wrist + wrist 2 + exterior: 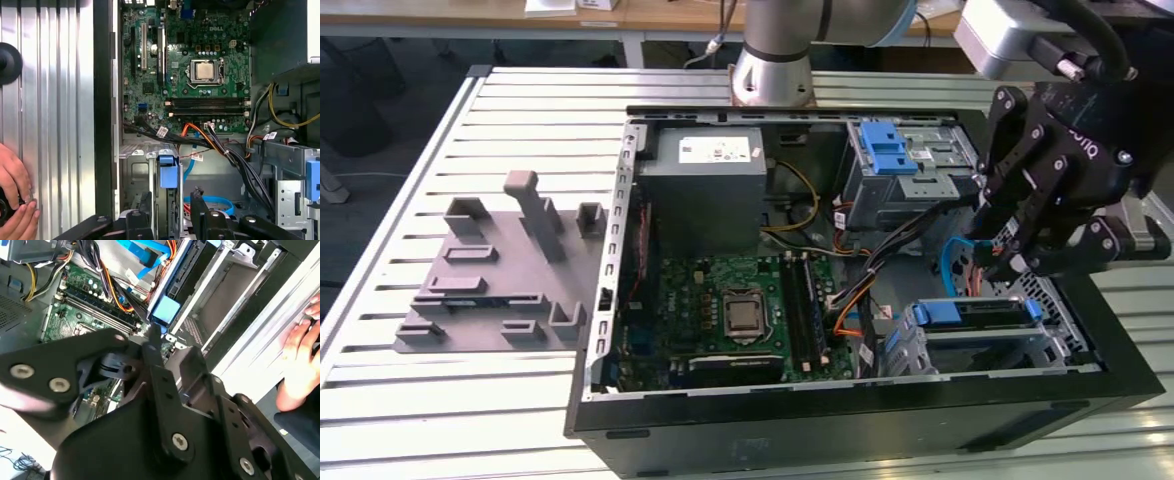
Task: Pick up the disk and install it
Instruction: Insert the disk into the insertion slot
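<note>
Two fingers [146,212] partly open, empty, above the disk [168,172] in its bay.
In the first wrist view the disk stands edge-on in the drive cage [137,172] of the open computer case [854,405], its blue carrier tab lined up between the fingers, touching neither; in the exterior view it lies just below them, toward the exterior view's right.

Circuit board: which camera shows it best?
First wrist view: the green circuit board faces the camera squarely, processor socket plain in the middle. The exterior view has the board slanted inside the case, with cables over one edge. The second wrist view catches a slanted part, cables beside it.
</note>
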